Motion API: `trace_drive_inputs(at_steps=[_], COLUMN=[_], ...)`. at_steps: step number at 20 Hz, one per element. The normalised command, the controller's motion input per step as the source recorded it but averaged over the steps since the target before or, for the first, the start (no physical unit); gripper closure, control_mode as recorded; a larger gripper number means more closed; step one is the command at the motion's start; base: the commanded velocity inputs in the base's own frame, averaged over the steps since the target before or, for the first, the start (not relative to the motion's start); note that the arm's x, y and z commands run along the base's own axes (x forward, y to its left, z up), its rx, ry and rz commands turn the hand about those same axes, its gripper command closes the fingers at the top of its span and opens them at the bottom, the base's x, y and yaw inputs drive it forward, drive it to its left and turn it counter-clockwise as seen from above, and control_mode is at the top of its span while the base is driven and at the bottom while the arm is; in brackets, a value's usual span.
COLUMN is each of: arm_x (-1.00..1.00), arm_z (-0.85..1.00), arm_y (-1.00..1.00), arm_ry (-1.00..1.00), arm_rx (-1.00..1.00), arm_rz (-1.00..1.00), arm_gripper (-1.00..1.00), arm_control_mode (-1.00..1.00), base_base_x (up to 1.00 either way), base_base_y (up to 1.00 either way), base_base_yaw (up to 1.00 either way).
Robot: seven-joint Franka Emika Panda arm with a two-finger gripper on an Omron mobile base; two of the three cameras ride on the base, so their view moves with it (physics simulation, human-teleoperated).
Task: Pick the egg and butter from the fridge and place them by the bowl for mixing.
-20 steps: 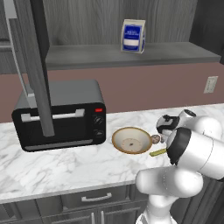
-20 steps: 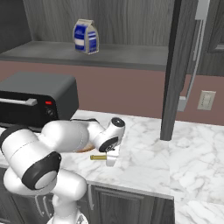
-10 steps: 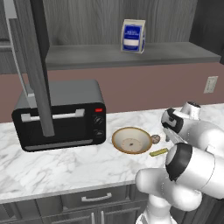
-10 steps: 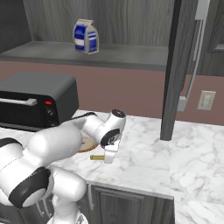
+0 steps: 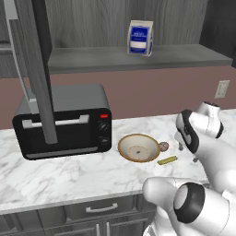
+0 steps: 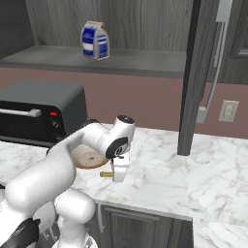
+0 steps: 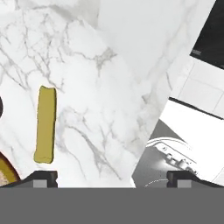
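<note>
Round tan bowl with a brownish rim (image 5: 138, 147) sitting on the white marble counter (image 5: 69, 175), just right of the black toaster oven (image 5: 64, 120). Small speckled brownish-pink egg (image 5: 163, 146) lying on the counter, right up against the bowl's right side. Thin yellow stick of butter (image 5: 167, 160) lying flat on the counter too, near the bowl, a bit in front of the egg and apart from it.

White arm's two-finger gripper (image 5: 186, 146) hanging over the counter to the right of the egg and butter. Spread wide, with nothing between the fingers. Not touching the butter or the egg.

From the right side, gripper (image 6: 117, 169) pointing down beside the bowl (image 6: 88, 158), one end of the butter (image 6: 104, 174) peeking out from behind it.

From the hand camera, looking down at the marble counter (image 7: 105, 87). Butter (image 7: 45, 124) lying off to the left, close to one dark finger tip (image 7: 42, 178). Other finger tip far over on the right. A bit of the bowl's brown rim (image 7: 8, 170) showing in the bottom left corner.

Blue and white carton (image 5: 140, 38) standing on the grey shelf (image 5: 138, 57) above the counter. White wall outlet (image 5: 222, 89) on the pinkish wall. Tall grey-silver fridge door edge with a long handle (image 5: 34, 69) hanging open in front of the toaster oven.
</note>
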Motion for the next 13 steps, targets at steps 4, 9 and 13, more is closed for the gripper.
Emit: trace_drive_inputs(at_steps=[4, 9, 13], arm_x=[-0.56, -0.52, -0.50], arm_z=[0.39, 0.45, 0.41], arm_y=[0.29, 0.32, 0.31], arm_ry=[-0.11, -0.16, -0.22], arm_rx=[-0.08, -0.05, -0.04], arm_rz=[0.32, 0.25, 0.21], arm_gripper=[-1.00, -1.00, -1.00], arm_control_mode=[-1.00, -1.00, -1.00], base_base_x=[0.00, 0.00, 0.00], base_base_y=[0.00, 0.00, 0.00], base_base_yaw=[0.00, 0.00, 0.00])
